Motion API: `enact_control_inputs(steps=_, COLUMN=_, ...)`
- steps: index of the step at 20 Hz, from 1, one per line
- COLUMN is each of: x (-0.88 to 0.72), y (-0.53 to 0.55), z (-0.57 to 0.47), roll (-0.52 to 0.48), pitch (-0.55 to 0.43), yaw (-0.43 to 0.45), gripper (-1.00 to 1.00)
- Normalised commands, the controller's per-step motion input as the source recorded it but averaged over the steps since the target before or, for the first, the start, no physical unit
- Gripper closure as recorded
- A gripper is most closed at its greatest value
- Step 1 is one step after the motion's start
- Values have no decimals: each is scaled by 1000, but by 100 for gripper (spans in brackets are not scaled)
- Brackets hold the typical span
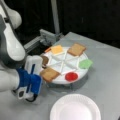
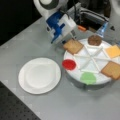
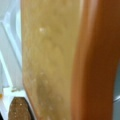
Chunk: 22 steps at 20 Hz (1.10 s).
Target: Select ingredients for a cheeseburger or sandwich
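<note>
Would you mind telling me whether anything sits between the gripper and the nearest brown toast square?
Nothing visible does. In both front views the gripper is right at the edge of the brown toast square in the white divided tray, and the wrist view is filled by that toast.

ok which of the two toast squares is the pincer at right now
The toast square at the tray edge beside the pincer; it fills the wrist view. The other toast lies across the tray.
</note>
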Motion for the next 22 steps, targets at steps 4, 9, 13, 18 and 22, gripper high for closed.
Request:
enact_control_inputs(steps=4, x=153, y=-152, z=-54, roll=321, pitch=-50, yaw=32, gripper=-100)
enact_control_inputs(steps=9, x=153, y=-94, z=-36, roll=257, pitch=-33, yaw=15, gripper=100)
enact_control_inputs(steps=13, x=125, y=-13, z=-15, roll=201, pitch=-3, yaw=-10, gripper=100)
enact_control_inputs(steps=18, x=113, y=44, z=8, roll=193, pitch=0, yaw=-55, gripper=100)
enact_control_inputs(steps=22, x=96, y=-13, z=-10, roll=159, pitch=5, yaw=-63, gripper=100)
